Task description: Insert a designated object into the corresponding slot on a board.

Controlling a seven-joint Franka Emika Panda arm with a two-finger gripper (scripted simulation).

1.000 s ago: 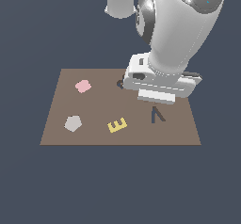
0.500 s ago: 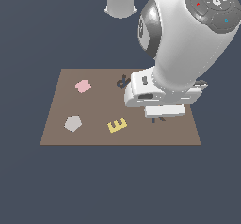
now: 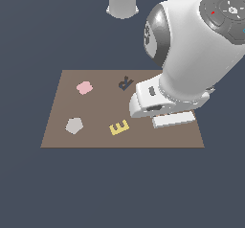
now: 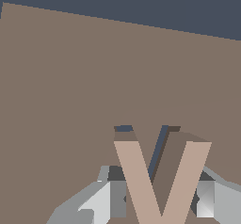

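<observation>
The tan V-shaped piece (image 4: 141, 180) stands upright between my gripper's (image 4: 160, 200) two grey fingers (image 4: 117, 199), which are shut on it. It hangs very low over the brown board (image 4: 70, 77). Thin dark slivers of the V-shaped slot (image 4: 123, 128) show just behind the tops of the piece's arms. In the exterior view the arm's white hand (image 3: 162, 105) sits low over the board's (image 3: 95, 138) right part and hides the fingers, the V piece and the slot.
On the board lie a dark grey R shape (image 3: 125, 83), a pink blob (image 3: 84, 87), a grey pentagon (image 3: 73, 125) and a yellow E (image 3: 119, 127). The E is close to the hand, on its left in the exterior view. The arm's base (image 3: 122, 2) stands behind the board.
The arm has come down and swung over the board's right part. The dark V slot, visible one second ago, is now covered by the hand.
</observation>
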